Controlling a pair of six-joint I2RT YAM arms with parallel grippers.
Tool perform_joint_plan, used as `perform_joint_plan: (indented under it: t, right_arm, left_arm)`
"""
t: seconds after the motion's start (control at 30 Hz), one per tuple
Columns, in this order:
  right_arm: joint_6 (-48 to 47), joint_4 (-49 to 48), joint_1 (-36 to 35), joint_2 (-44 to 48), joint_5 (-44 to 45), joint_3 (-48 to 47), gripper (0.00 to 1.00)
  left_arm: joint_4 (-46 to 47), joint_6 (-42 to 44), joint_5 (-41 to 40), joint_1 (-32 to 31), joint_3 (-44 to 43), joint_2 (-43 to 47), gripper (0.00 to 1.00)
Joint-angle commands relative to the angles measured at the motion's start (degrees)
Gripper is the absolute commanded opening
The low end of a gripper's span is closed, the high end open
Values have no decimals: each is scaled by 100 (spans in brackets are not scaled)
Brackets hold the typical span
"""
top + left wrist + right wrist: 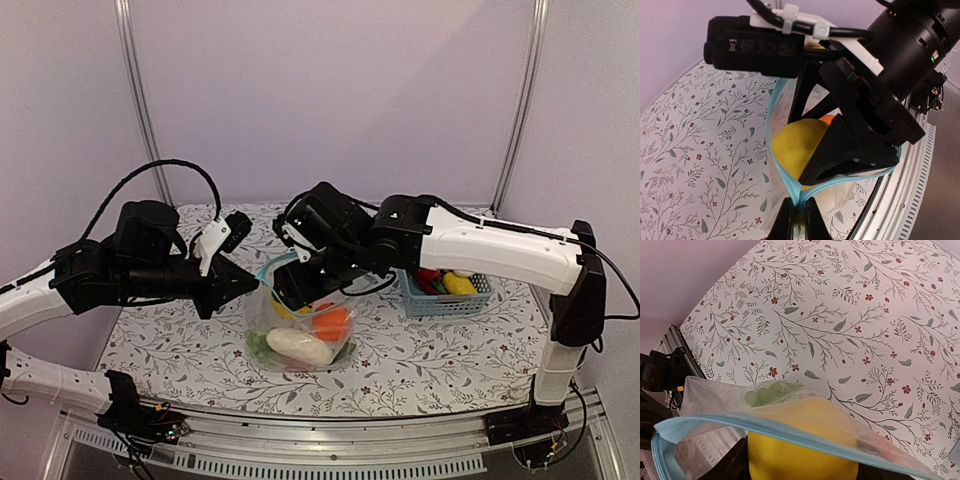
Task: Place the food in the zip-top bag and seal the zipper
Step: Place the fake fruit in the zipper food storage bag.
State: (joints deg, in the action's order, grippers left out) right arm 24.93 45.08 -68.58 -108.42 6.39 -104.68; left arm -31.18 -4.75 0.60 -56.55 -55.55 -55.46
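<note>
Left wrist view: lemon (pixel 790 147) at the bag (pixel 300 335) mouth, nothing zipped yet.
My left claw (pixel 797 220) is pressed together on the zipper (pixel 782 172) at the bag's open mouth. My right claw (pixel 298 292) grips the lemon just inside it. The radish (pixel 298 346), orange (pixel 332 322) and greens (pixel 262 345) lie in the bag. I judge at least 2 pieces wait in the basket (pixel 445 302), and the sealing is still to do.
</note>
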Motion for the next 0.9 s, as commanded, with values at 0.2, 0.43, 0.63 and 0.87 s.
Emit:
perform_joint_plan:
  t: [0.2, 0.43, 0.63, 0.87]
  right_arm:
    - [170, -272, 24, -542, -228, -158, 69]
    - [150, -323, -6, -471, -253, -149, 87]
    - [46, -324, -30, -159, -224, -35, 92]
    - [30, -224, -55, 464, 71, 188, 94]
  left_arm:
    - [100, -40, -41, 48, 27, 35, 0]
    - [97, -26, -40, 48, 24, 33, 0]
    - [90, -28, -37, 48, 27, 69, 0]
    - [84, -19, -42, 48, 35, 97, 0]
